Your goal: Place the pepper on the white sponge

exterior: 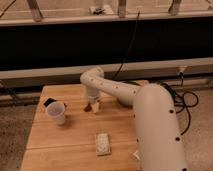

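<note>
The pepper (88,107) is a small dark red-brown shape at the tip of my gripper (93,106), near the middle of the wooden table (65,145). I cannot tell whether the gripper holds it or only stands over it. The white sponge (102,143) lies flat on the table, closer to the front edge and slightly right of the gripper, well apart from it. My white arm reaches in from the lower right and bends over the table's far side.
A whitish cup (56,112) stands left of the gripper, with a flat dark object (48,102) behind it. Black cables (186,102) lie on the floor to the right. A dark wall with a rail runs behind the table.
</note>
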`<action>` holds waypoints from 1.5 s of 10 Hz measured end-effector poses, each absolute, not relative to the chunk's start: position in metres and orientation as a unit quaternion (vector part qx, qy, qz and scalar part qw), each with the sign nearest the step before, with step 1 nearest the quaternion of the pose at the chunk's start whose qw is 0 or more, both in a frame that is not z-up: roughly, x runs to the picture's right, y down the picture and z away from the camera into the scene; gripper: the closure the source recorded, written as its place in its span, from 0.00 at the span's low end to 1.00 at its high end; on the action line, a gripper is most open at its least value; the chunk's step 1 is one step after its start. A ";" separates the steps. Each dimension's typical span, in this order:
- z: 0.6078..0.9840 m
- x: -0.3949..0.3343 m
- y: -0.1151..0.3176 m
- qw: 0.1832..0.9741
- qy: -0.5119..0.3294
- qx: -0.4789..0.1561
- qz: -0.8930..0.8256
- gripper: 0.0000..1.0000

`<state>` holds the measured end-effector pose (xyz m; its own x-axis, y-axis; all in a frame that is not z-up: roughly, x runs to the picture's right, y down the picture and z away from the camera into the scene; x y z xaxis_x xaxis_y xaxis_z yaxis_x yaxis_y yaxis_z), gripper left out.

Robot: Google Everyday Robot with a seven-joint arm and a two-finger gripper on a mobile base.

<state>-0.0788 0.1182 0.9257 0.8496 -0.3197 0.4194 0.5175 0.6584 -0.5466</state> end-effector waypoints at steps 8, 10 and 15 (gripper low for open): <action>0.890 -0.075 0.101 0.897 -0.147 -0.339 -0.243 1.00; 0.881 -0.073 0.102 0.896 -0.148 -0.339 -0.248 1.00; 0.851 -0.059 0.105 0.893 -0.152 -0.341 -0.252 1.00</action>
